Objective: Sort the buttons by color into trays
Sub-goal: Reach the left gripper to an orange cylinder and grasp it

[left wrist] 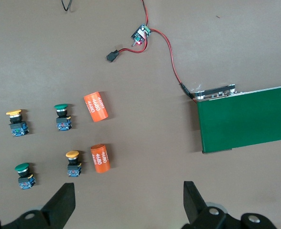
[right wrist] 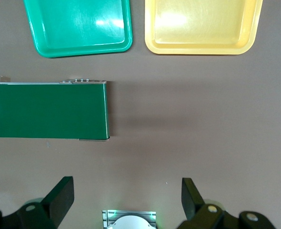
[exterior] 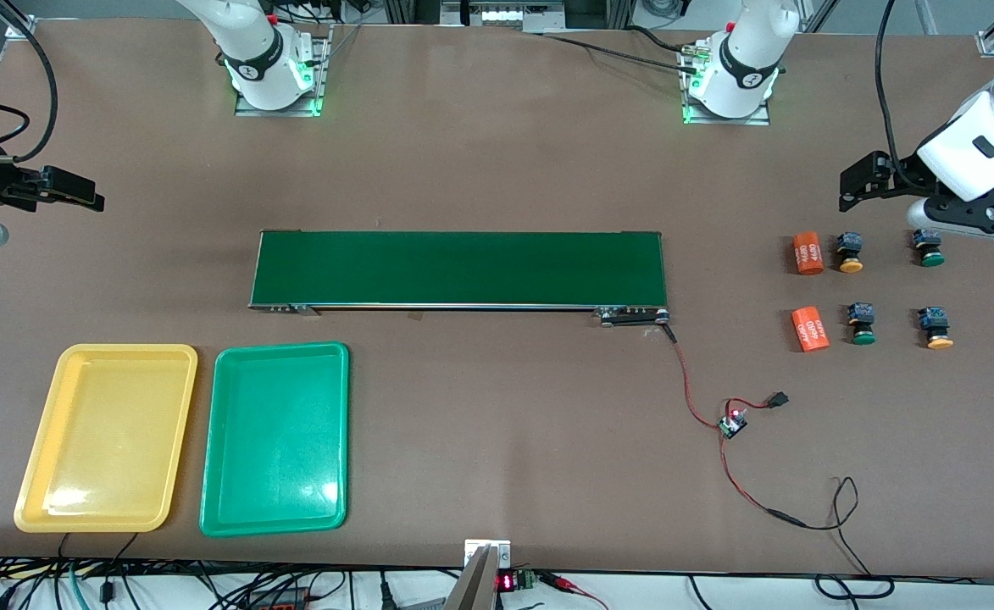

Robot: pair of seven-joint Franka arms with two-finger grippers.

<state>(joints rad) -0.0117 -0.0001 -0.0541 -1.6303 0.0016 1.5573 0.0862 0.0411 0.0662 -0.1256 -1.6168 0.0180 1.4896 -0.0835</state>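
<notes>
Four buttons stand in a two-by-two group at the left arm's end of the table: a yellow one [exterior: 850, 252] and a green one [exterior: 929, 248], and nearer the front camera a green one [exterior: 862, 324] and a yellow one [exterior: 935, 329]. They also show in the left wrist view: yellow [left wrist: 15, 122], green [left wrist: 63, 117], yellow [left wrist: 74, 163], green [left wrist: 24, 175]. The yellow tray [exterior: 124, 349] and the green tray [exterior: 280, 347] lie side by side at the right arm's end, both with nothing in them. My left gripper [left wrist: 128, 202] is open and holds nothing, up over bare table beside the buttons. My right gripper [right wrist: 126, 195] is open and holds nothing, up over bare table at the right arm's end.
Two orange cylinders [exterior: 807, 252] [exterior: 810, 329] lie beside the buttons, toward the belt. The long dark-green belt [exterior: 458, 268] lies across the middle. A red and black wire with a small board [exterior: 732, 424] runs from the belt's end toward the front edge.
</notes>
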